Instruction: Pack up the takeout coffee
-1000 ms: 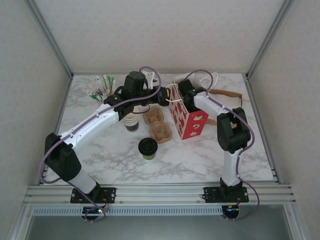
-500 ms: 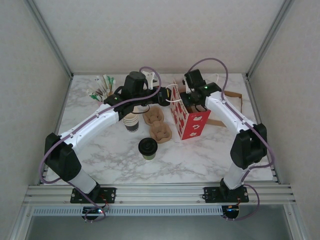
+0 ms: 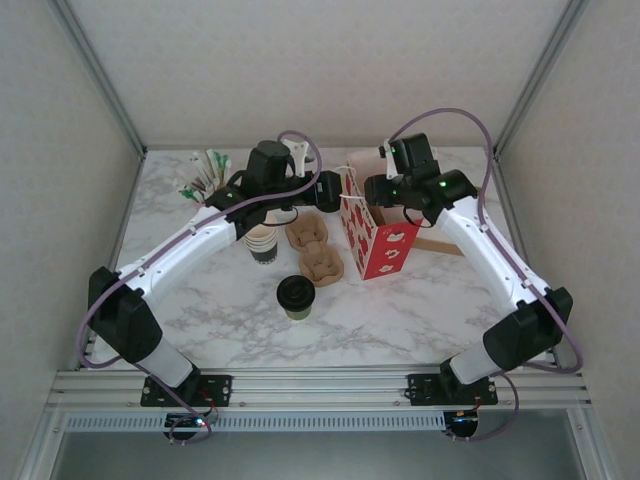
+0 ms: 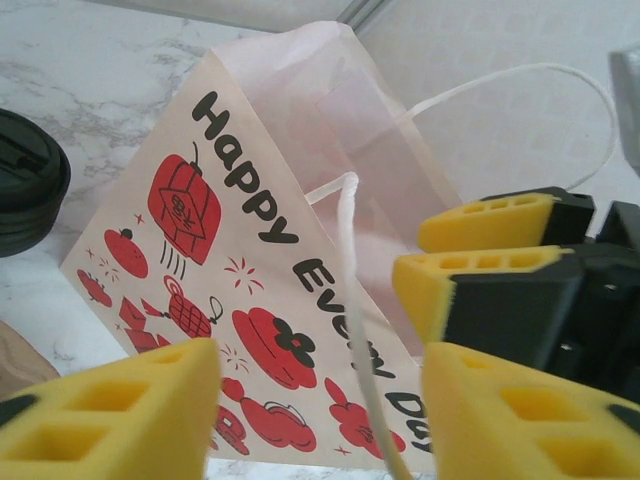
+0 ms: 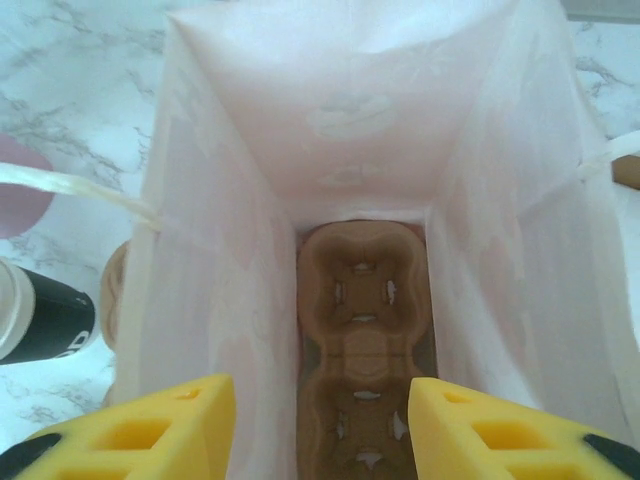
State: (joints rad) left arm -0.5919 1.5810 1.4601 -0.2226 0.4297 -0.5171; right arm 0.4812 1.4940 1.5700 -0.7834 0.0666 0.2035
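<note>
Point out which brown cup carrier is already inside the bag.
The inner carrier, lying flat on the floor of the bag, in the right wrist view. The far carrier and near carrier lie outside, on the table.

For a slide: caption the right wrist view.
Right end effector open above the paper bag; cardboard cup carrier at its bottom.

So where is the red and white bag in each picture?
Top external: bag stands mid-table, between the arms.
Left wrist: bag in the centre, printed side facing.
Right wrist: bag seen from above, mouth open.
Shared landmark: marble table under it.
</note>
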